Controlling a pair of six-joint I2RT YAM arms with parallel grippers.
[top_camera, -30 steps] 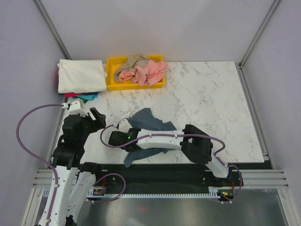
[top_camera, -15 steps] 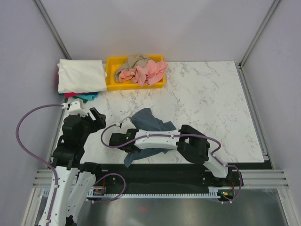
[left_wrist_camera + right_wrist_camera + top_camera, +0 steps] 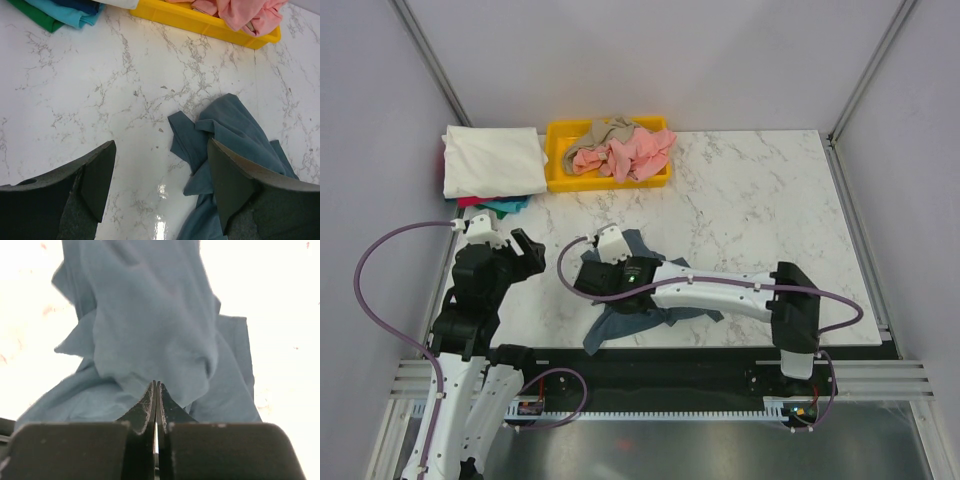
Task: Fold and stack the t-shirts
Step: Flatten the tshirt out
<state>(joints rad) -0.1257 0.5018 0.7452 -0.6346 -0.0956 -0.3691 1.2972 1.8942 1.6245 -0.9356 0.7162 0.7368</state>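
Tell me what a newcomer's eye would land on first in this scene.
The crumpled slate-blue t-shirt near the front edge of the table stands out first, with the right gripper shut and empty above it. Next comes the yellow bin at the far edge, heaped with salmon-pink shirts. Left of it is a folded stack topped by a cream-white shirt.

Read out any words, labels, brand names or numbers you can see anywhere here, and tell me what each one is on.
No text can be read in any view.
Yellow bin: plain, no label.
Blue shirt: no print or tag showing.
Folded stack: no print showing.
Table: only marble veining.
Any finer marking is too small to tell.
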